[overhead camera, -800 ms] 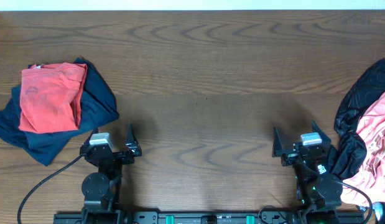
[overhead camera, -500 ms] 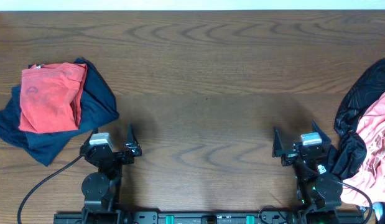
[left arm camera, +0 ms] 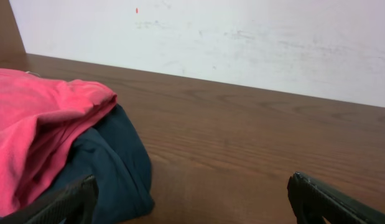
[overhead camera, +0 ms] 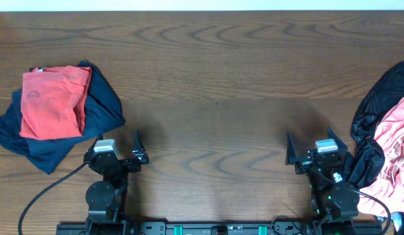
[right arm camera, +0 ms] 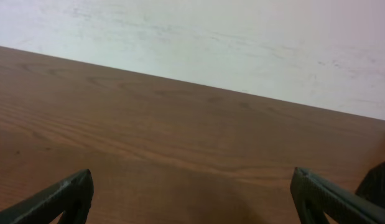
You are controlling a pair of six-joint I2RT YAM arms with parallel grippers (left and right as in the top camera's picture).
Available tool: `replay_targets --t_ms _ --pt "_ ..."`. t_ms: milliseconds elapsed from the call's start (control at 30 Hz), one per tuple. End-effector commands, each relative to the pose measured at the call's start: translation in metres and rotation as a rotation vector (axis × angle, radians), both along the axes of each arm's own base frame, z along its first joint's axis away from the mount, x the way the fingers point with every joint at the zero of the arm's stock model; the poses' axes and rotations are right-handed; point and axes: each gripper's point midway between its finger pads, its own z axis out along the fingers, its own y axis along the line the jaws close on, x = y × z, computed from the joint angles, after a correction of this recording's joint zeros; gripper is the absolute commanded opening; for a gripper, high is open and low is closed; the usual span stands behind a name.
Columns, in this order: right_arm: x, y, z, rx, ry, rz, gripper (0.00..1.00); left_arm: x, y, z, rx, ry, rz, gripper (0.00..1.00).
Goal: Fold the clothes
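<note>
From above, the brown wooden worktop [overhead camera: 215,78] carries two heaps of cloth, one at each end. At the right edge the light salmon-pink T-shirt [overhead camera: 397,147] lies crumpled and unfolded, partly cut off by the frame. It rests on a black patterned garment [overhead camera: 374,111] that spreads out beneath and around it. No lettering can be made out on the pink cloth from here.

At the left end a red-orange shirt [overhead camera: 53,104] sits folded into a rectangle on top of a rumpled navy garment [overhead camera: 104,111]. It has a faint round logo [overhead camera: 33,96], too small to read.

Both arms are parked at the near edge. The left tool [overhead camera: 117,155] and the right tool [overhead camera: 316,156] are both spread wide and hold nothing. The right tool is just beside the black garment.

The left wrist camera looks low across the worktop [left arm camera: 254,143] towards a white wall [left arm camera: 242,37] with a tiny red speck [left arm camera: 137,10]. The folded red-orange shirt [left arm camera: 30,124] and the navy cloth [left arm camera: 114,168] fill the left side. The two fingers [left arm camera: 332,202] sit at opposite bottom corners, far apart.

The right wrist camera shows bare wood [right arm camera: 180,137] and the same pale wall [right arm camera: 211,37]. The fingers [right arm camera: 61,198] are splayed to the bottom corners. A sliver of black cloth [right arm camera: 380,180] shows at the right edge.
</note>
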Motion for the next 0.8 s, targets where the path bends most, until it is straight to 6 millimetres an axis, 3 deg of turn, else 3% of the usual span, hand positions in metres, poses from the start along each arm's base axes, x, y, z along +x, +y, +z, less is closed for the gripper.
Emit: replay_targets --t_ms 0,767 --pt "0.0 0.0004 -0.0025 -0.007 0.008 -0.001 0.99 0.0004 0.0009 -0.0188 0.015 0.044 0.001 0.98" --pt "0.0015 -0.0029 -0.0087 -0.009 0.036 -0.021 0.99 0.0004 0.0009 -0.0187 0.015 0.043 0.001 0.98"
